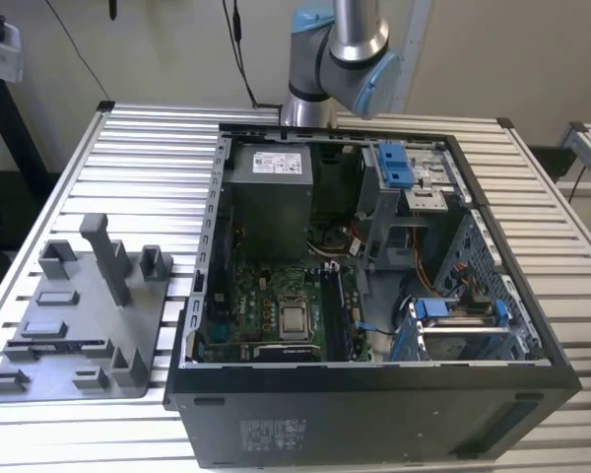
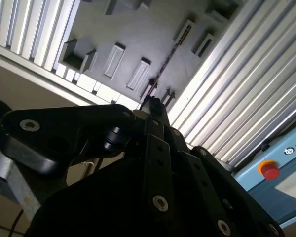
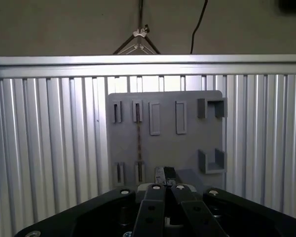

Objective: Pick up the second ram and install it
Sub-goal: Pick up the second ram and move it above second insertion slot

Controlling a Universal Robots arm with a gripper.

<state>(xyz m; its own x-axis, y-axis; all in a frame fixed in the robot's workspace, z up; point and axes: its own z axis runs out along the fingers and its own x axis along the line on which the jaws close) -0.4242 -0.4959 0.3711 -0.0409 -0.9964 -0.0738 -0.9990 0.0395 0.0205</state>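
Gray holder plate (image 1: 148, 310) w/ upright posts lies flat on slatted alu table (image 1: 148, 158), on exterior view's left of open PC case (image 1: 374, 414). Inside the case: PSU (image 1: 268, 197), CPU (image 1: 295, 318) on mobo (image 1: 251, 296), blue drive caddies (image 1: 394, 163). Second wrist view: red button (image 2: 270, 170) on blue box (image 2: 246, 183).

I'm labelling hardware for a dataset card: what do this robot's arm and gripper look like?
The arm is a silver metal tube with grey joint housings and a pale blue round cap. The gripper is matte black, built of flat linked bars studded with silver screw heads.
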